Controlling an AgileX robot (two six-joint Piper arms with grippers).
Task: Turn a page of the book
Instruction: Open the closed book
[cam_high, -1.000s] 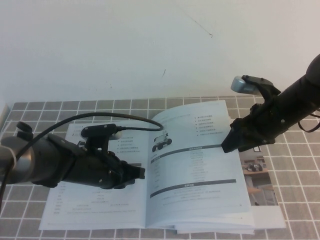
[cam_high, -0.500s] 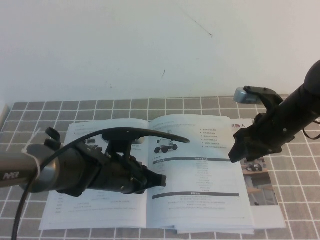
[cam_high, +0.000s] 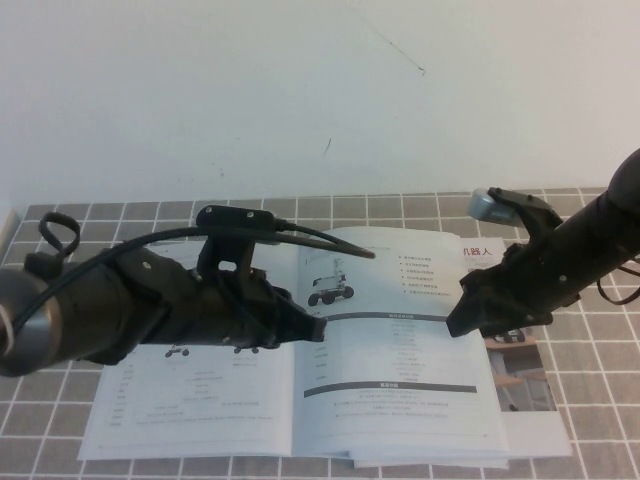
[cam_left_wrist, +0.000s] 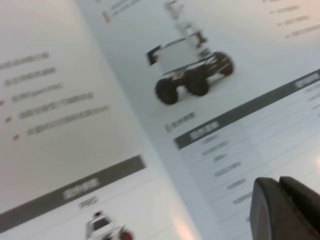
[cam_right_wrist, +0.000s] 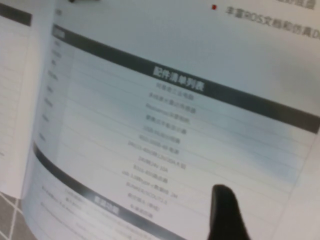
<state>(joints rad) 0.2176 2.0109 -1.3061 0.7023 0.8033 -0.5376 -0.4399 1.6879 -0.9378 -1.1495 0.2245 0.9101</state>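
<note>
Book: the book (cam_high: 330, 400) lies open on the grey tiled table (cam_high: 600, 455), filling the lower centre of the high view.
Page: the page (cam_high: 400, 340) with the small wheeled robot picture (cam_high: 330, 290) sits right of the spine, bowed up a little, its outer edge at centre right of the frame.
Right gripper: the right gripper (cam_high: 462, 320) hovers at that outer edge, centre right, jaws standing apart; one dark fingertip (cam_right_wrist: 225, 210) shows over the printed rows in its wrist view, and nothing is pinched.
Left gripper: the left gripper (cam_high: 318, 330) reaches in from the left to just beside the spine; its claw is together.
Step in hand: getting a hold on the page's free edge, I judge.
How to do it well: slip one finger under the top sheet only, close gently, lift in an arc toward the spine.
Watch for: glossy sheets sticking together, or creasing.
</note>
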